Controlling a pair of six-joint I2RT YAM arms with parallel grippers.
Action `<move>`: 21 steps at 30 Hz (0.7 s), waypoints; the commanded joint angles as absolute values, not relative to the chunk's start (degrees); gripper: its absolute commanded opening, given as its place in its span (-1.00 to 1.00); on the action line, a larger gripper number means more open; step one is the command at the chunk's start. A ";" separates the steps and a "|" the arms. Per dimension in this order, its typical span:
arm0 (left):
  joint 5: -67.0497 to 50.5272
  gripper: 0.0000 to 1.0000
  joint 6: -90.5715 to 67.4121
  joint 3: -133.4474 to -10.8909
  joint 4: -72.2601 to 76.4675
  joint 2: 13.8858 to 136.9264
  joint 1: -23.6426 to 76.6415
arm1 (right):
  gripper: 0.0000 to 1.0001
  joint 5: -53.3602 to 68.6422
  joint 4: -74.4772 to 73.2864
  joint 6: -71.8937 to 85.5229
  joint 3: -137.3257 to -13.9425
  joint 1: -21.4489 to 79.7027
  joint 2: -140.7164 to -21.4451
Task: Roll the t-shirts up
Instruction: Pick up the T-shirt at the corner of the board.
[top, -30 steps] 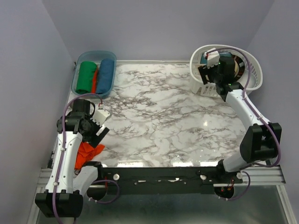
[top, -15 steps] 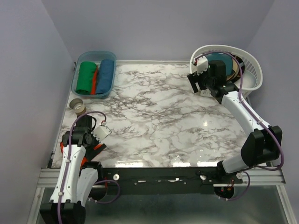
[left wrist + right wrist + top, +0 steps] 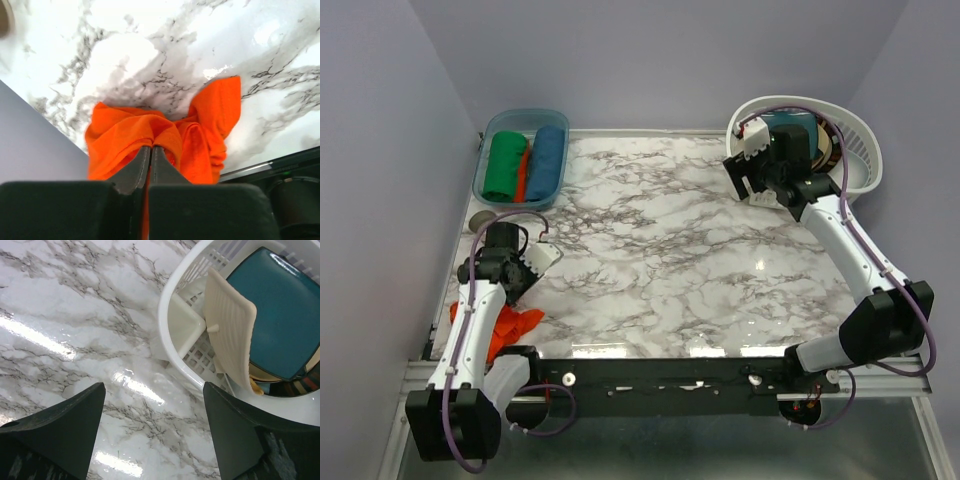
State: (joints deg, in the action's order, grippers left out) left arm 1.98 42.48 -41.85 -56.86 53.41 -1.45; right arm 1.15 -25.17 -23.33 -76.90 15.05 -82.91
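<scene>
A crumpled bright orange-red t-shirt [image 3: 210, 125] lies at the table's near left corner [image 3: 508, 325], partly over the edge. My left gripper [image 3: 150, 148] is shut on a fold of it, the jaws pressed together with cloth bunched at their tips; in the top view the left gripper [image 3: 508, 285] sits just above the heap. My right gripper [image 3: 154, 385] is open with nothing between its fingers, hovering over bare marble beside the white basket [image 3: 167, 300]; the top view shows the right gripper [image 3: 755, 172] at the back right.
A blue bin [image 3: 485, 140] at the back left holds a green roll [image 3: 504, 165], a thin red roll [image 3: 524, 172] and a blue roll [image 3: 548, 162]. The white basket [image 3: 865, 150] holds a stiff, flat teal item [image 3: 280, 305]. A small tape roll [image 3: 480, 217] sits by the left wall.
My left gripper went from wide open to shut on the orange-red t-shirt and shifted back over the heap. My right gripper pulled out of the basket to the table beside it.
</scene>
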 commanded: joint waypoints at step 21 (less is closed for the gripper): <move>-42.17 -1.00 8.37 -109.59 -46.86 66.79 1.65 | 0.75 15.73 -38.14 -22.68 -81.30 15.47 -72.25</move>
